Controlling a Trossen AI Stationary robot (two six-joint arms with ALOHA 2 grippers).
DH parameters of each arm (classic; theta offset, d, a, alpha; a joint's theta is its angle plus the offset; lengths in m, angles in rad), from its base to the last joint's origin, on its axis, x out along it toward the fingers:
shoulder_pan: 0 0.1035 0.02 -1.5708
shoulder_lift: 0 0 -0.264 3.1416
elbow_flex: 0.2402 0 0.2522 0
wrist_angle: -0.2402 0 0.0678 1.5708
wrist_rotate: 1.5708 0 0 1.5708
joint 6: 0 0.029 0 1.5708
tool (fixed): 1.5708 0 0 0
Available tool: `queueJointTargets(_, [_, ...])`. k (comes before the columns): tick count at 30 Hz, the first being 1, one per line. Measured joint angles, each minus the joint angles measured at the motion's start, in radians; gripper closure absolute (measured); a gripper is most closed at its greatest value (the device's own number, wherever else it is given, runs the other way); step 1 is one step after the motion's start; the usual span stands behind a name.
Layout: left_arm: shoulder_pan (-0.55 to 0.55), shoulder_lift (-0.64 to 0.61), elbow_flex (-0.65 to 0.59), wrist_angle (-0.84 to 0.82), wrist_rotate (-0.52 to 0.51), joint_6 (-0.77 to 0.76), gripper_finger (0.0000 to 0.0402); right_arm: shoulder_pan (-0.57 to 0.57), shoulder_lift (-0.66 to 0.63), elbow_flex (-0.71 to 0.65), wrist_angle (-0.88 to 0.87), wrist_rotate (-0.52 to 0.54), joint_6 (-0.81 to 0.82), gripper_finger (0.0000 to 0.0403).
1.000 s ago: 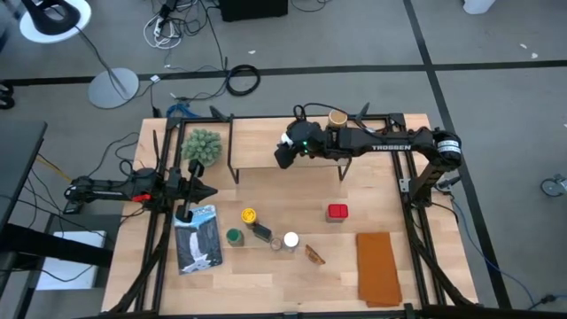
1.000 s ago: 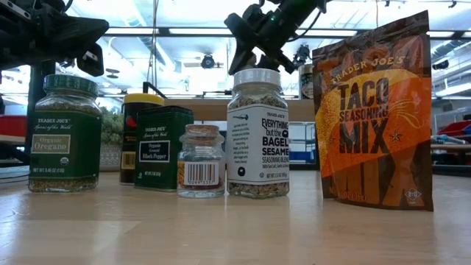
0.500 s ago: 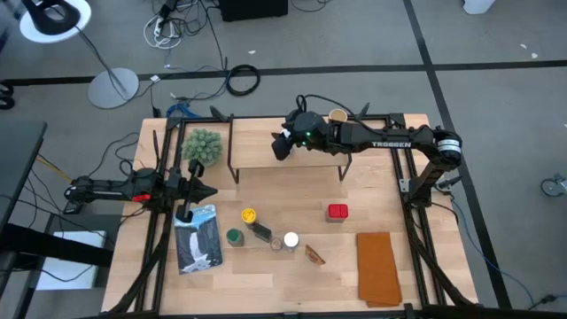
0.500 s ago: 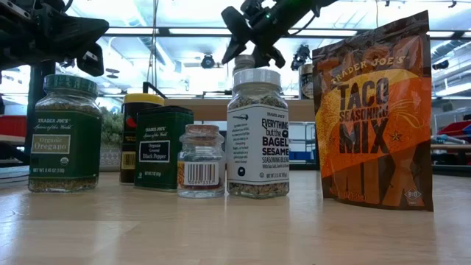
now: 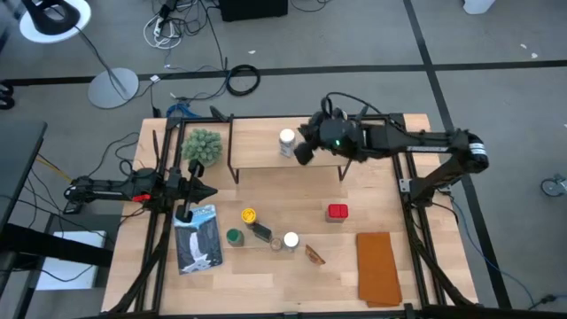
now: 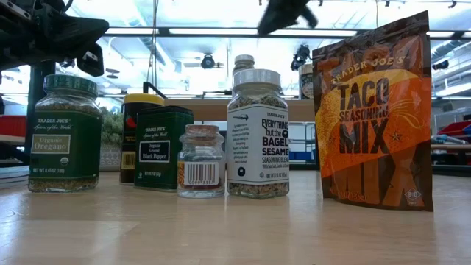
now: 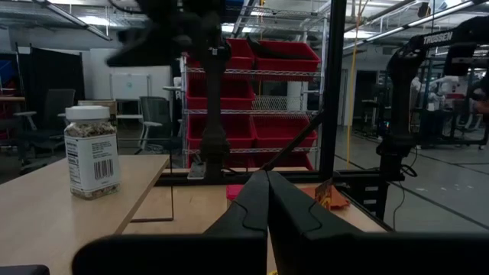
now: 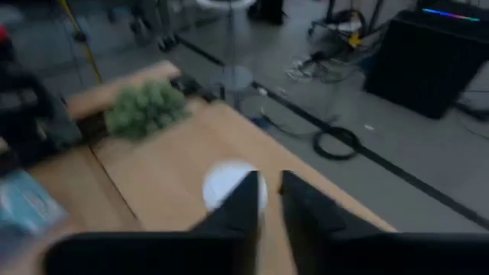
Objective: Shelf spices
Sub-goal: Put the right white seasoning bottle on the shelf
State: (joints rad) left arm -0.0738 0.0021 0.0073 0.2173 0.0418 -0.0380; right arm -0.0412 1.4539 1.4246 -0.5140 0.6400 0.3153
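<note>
A clear glass, white-lidded spice jar (image 5: 286,142) is standing upright on the light wood plank shelf (image 5: 257,146). Just beside it, the right tool (image 5: 306,148) is hovering, fingers narrow, gripping nothing. The left tool (image 5: 197,189), fingers together, is waiting near the fuzzy green plant ball (image 5: 202,144).

High view: overhead, straight down, whole table (image 5: 266,275). Low view: tabletop level, close on jars, facing room. Left wrist: level across shelf (image 7: 46,206). Right wrist: angled down. White-lidded jar (image 5: 287,139) shared with wrist views.
</note>
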Motion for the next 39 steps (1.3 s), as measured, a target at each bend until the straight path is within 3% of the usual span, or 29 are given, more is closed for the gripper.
queueJointTargets(4, [0.000, 0.000, 0.000, 0.000, 0.000, 0.000, 0.0396, 0.113, -0.019, -0.040, -0.108, 0.216, 0.075, 0.0388])
queueJointTargets(9, [0.000, 0.000, 0.000, 0.000, 0.000, 0.000, 0.0396, 0.223, -0.041, -0.212, -0.121, 0.319, 0.265, 0.0400])
queueJointTargets(13, [0.000, 0.000, 0.000, 0.000, 0.000, 0.000, 0.0396, 0.273, -0.040, -0.375, 0.009, 0.333, 0.379, 0.0400])
queueJointTargets(16, [0.000, 0.000, 0.000, 0.000, 0.000, 0.000, 0.0396, 0.280, -0.040, -0.492, 0.249, 0.334, 0.341, 0.0400])
queueJointTargets(19, [0.000, 0.000, 0.000, 0.000, 0.000, 0.000, 0.0396, 0.255, -0.039, -0.579, 0.530, 0.326, 0.180, 0.0401])
queueJointTargets(24, [0.000, 0.000, 0.000, 0.000, 0.000, 0.000, 0.0396, 0.153, -0.033, -0.664, 0.835, 0.186, 0.011, 0.0402])
queueJointTargets(28, [0.000, 0.000, 0.000, 0.000, 0.000, 0.000, 0.0396, 0.074, -0.033, -0.680, 0.878, 0.153, 0.003, 0.0402])
queueJointTargets(33, [0.000, 0.000, 0.000, 0.000, 0.000, 0.000, 0.0396, -0.009, -0.033, -0.672, 0.914, 0.019, -0.011, 0.0402])
queueJointTargets(39, [0.000, 0.000, 0.000, 0.000, 0.000, 0.000, 0.0396, -0.049, -0.033, -0.672, 0.926, -0.017, -0.022, 0.0403])
